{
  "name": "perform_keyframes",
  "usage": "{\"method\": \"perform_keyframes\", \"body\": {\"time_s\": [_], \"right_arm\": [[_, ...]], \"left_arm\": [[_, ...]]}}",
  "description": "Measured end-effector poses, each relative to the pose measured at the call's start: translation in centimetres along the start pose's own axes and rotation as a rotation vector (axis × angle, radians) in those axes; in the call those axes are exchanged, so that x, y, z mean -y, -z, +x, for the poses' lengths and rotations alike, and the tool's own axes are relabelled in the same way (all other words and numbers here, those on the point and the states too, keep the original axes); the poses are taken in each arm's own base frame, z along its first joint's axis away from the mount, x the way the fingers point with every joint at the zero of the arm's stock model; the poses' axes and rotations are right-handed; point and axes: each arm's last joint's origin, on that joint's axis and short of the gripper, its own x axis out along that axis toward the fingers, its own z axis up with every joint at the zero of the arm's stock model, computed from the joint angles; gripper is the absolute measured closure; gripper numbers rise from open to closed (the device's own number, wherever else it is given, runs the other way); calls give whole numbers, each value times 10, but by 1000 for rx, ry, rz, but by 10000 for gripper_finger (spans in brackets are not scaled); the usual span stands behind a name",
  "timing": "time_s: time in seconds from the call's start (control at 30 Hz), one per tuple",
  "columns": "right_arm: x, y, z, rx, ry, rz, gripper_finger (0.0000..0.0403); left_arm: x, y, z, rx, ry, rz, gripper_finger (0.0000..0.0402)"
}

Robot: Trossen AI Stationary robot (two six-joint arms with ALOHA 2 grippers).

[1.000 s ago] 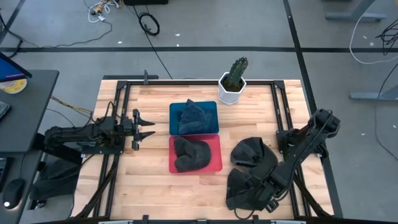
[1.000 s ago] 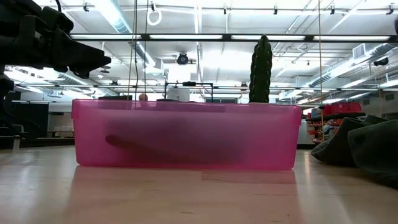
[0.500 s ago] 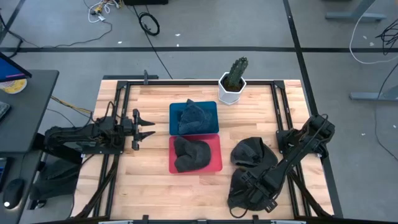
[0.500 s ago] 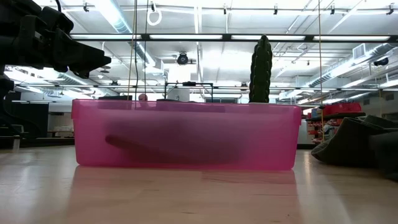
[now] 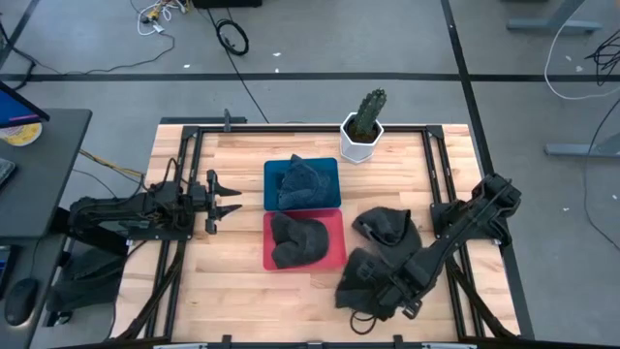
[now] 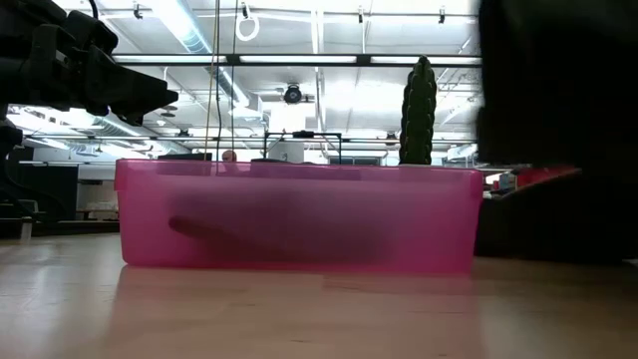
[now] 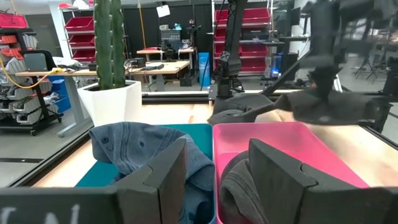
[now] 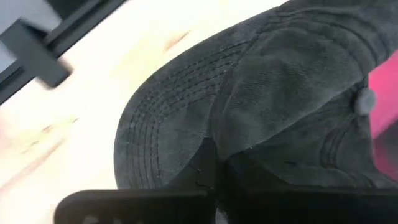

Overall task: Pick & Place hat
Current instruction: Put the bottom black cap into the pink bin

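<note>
**benchrat:** Big workshop floor with cables around a wooden surface [image 5: 232, 281]. The right gripper [image 5: 380, 291] is clenched on a dark hat [image 5: 366, 279] near the front edge, just beside the pink bin [image 5: 334, 254]. I'd lift it clear of the bin wall before swinging over, so the brim doesn't snag.

**armwatcher:** Agreed. The left gripper [image 5: 228, 201] waits at the left side, fingers spread, holding nothing. Count: four hats, meaning one held, one loose hat [image 5: 387, 228] on the wood, one in the pink bin, one in the blue bin [image 5: 273, 173]. Two bins, one cactus [image 5: 364, 116].
</note>
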Motion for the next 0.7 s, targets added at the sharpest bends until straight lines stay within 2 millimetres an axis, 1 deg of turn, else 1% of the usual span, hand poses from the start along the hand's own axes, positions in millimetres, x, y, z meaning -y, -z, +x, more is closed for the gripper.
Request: {"method": "perform_keyframes", "body": {"time_s": [0.13,0.27,0.5,0.7], "right_arm": [[21,-11,-20,72,55,-81,401],[46,-11,-32,73,162,-168,401],[92,1,-36,24,302,-381,402],[132,20,-39,-25,352,-495,403]], "left_arm": [[0,0,0,0,0,0,223],[0,0,0,0,0,0,223],[0,0,0,0,0,0,223],[0,0,0,0,0,0,223]]}}
